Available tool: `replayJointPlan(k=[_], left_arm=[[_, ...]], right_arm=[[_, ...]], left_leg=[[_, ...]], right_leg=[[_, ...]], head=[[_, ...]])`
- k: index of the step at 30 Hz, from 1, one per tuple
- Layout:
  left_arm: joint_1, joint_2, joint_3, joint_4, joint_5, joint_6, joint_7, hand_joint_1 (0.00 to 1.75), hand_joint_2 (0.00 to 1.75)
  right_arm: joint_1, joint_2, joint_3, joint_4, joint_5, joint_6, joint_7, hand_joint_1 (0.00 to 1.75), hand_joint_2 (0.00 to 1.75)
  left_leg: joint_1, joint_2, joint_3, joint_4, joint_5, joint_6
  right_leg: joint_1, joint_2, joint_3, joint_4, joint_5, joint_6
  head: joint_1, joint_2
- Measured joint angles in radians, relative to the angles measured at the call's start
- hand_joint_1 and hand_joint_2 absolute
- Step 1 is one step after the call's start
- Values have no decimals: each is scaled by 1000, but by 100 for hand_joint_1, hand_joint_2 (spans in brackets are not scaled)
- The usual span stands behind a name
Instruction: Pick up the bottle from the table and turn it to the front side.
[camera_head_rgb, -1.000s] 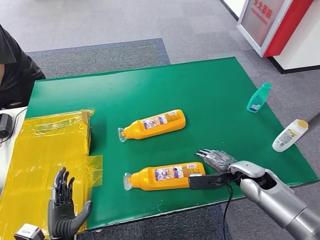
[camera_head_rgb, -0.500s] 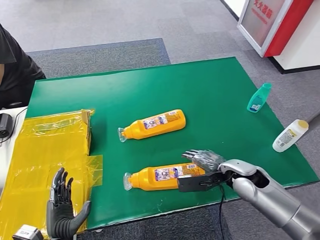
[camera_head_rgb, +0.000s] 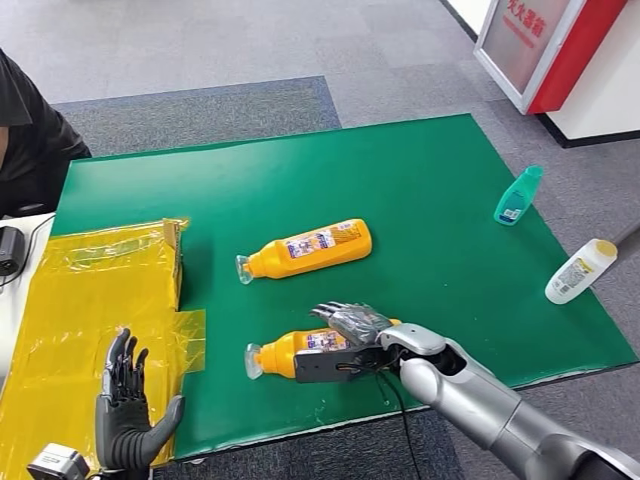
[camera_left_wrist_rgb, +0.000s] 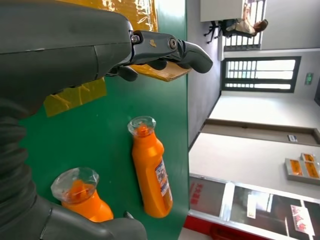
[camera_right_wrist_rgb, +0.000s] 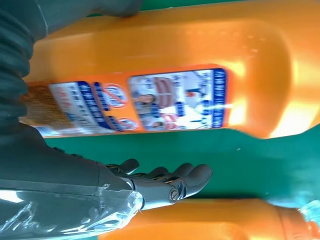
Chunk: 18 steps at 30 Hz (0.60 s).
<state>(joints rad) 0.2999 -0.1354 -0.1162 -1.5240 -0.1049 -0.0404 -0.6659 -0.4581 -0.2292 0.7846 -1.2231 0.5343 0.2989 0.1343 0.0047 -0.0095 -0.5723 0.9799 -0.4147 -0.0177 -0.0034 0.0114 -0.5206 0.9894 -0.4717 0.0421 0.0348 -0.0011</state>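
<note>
The near orange bottle (camera_head_rgb: 317, 350) lies on its side on the green table (camera_head_rgb: 453, 200), directly under the right hand (camera_head_rgb: 349, 335); its clear cap points away from that hand's wrist, its body runs back beneath the palm; the printed label (camera_right_wrist_rgb: 151, 102) faces up in the right wrist view. It looks like a stiff, smooth plastic bottle, full of orange liquid, so probably fairly heavy and glossy enough to slip; being rounded, it may roll when nudged. The best hold seems to be across the broad labelled middle, thumb on one long side and fingers on the other, not the tapering neck. The right hand is spread wide over the body, fingers on the far side, thumb (camera_right_wrist_rgb: 181, 182) on the near side, nothing clamped yet; whether any finger touches the bottle I cannot tell. Beyond the fingers lies the second orange bottle (camera_head_rgb: 309, 248), well apart. The left hand (camera_head_rgb: 128, 410) hangs wide and empty, far off over the yellow plastic sheet (camera_head_rgb: 75, 290).
</note>
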Motion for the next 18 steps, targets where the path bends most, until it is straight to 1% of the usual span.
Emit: replayJointPlan(k=[5, 12, 17, 18], left_arm=[[-5, 0, -1, 1, 0, -2, 0, 0, 175], [-13, 0, -1, 9, 0, -8, 0, 0, 175], [-20, 0, -1, 12, 0, -8, 0, 0, 175], [-21, 0, 0, 12, 0, -8, 0, 0, 175]], right_arm=[[-14, 35, 17, 78, 34, -22, 17, 0, 175], [-35, 41, 26, 161, 102, -58, 22, 0, 175], [-38, 40, 18, 182, 140, -59, 31, 7, 175], [-37, 39, 14, 183, 142, -59, 33, 17, 175]], left_leg=[[0, 0, 0, 0, 0, 0], [0, 0, 1, 0, 0, 0], [0, 0, 2, 0, 1, 1], [-1, 0, 2, 0, 1, 1]], right_leg=[[0, 0, 0, 0, 0, 0], [0, 0, 0, 0, 0, 0], [-1, 0, 0, 0, 1, 1], [-1, 0, 0, 0, 1, 1]], head=[[0, 0], [0, 0], [0, 0], [0, 0]])
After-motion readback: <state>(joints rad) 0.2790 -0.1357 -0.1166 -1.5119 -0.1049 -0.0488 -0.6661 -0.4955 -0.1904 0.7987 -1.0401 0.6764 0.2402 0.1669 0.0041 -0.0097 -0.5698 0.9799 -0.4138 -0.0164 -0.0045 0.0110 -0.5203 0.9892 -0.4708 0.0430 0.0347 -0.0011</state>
